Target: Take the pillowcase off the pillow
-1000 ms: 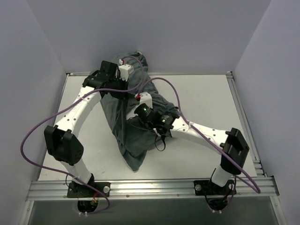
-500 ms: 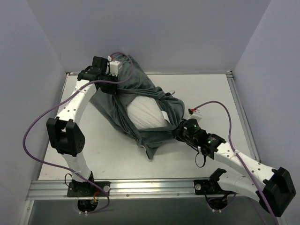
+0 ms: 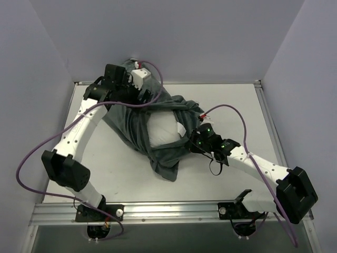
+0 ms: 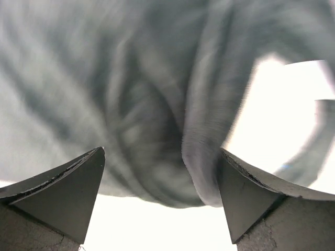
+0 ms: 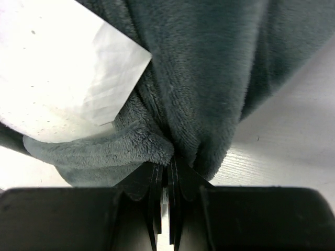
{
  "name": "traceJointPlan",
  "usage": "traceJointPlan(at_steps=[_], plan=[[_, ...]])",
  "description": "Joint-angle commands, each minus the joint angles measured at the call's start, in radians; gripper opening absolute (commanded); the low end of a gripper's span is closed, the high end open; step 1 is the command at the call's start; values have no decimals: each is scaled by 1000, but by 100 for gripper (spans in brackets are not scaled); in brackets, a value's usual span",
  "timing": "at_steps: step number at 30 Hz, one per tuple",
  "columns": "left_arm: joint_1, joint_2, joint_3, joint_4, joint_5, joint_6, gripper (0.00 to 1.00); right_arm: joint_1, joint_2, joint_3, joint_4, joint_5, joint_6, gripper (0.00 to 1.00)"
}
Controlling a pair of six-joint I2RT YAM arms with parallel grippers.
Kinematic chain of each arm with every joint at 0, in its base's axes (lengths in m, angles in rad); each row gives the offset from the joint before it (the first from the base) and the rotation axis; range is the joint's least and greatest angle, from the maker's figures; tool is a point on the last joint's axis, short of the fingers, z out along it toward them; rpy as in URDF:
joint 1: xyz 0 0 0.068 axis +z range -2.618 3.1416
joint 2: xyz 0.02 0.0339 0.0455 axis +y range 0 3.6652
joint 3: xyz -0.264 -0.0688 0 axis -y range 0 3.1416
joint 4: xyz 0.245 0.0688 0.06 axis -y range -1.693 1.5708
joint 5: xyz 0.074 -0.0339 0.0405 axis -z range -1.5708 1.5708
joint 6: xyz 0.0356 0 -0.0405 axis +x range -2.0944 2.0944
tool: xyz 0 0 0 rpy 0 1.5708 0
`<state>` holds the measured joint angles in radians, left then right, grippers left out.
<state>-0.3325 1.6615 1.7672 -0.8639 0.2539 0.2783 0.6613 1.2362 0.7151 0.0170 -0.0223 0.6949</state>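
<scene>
The plump white pillow (image 3: 164, 130) lies in the middle of the surface (image 3: 237, 105), partly bared. The dark grey fleecy pillowcase (image 3: 129, 124) is bunched around it. The right fingers (image 5: 163, 180) are clamped on a pillowcase fold beside the pillow's corner. The left fingers (image 4: 68, 193) stand wide apart over the fabric's far end.

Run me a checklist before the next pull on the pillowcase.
1. Grip of right gripper on pillowcase: ok, shut on a bunched fold.
2. Grip of left gripper: not ok, open and holding nothing.
3. White pillow showing through the opening: ok.
4. The pillow fully out: not ok, the pillowcase wraps its sides.
5. Right pinch clear of the pillow: ok in the wrist view.
6. Where the pillowcase snags: cannot tell.
</scene>
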Motion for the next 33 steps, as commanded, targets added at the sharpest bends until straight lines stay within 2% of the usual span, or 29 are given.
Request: traceJointPlan(at_steps=[1,2,3,6,7,8,10,13,15,16,17,19,21,23,27,32,33], plan=[[-80,-114,109,13,119,74,94,-3,-1,35,-91,-28,-35,0],[-118,-115,118,-13,67,85,94,-5,-1,38,-91,-31,-37,0],[-213,-109,118,-30,41,119,94,-5,-1,41,-95,-30,-37,0],[-342,-79,66,-63,-81,151,98,-6,-7,47,-95,-24,-29,0],[-394,-66,19,-60,-100,154,90,-6,-10,47,-95,-25,-28,0],[-407,-59,-1,-55,-107,154,84,-8,-12,47,-95,-25,-25,0],[-428,-40,-40,-63,-27,168,76,-11,-14,43,-95,-24,-15,0],[-464,-37,-80,-87,105,226,72,-14,-14,38,-84,-27,-9,0],[-467,-10,-87,-86,120,245,69,-14,-11,40,-88,-27,-9,0],[-465,6,-91,-80,66,240,69,-15,-12,41,-92,-19,-6,0],[-449,17,-107,-34,24,233,72,-17,-14,44,-97,-16,-5,0],[-421,52,-126,31,-100,200,88,-19,-23,43,-107,-13,-3,0],[-408,89,-138,123,-206,180,99,-20,-30,31,-100,-16,5,0],[-410,113,-138,186,-315,176,95,-22,-34,24,-95,-27,11,0],[-408,188,-146,252,-421,182,95,-22,-40,21,-95,-30,14,0],[-392,239,-158,253,-392,194,97,-28,-61,18,-98,-18,18,0],[-390,251,-155,247,-386,205,94,-31,-61,21,-100,-13,18,0]])
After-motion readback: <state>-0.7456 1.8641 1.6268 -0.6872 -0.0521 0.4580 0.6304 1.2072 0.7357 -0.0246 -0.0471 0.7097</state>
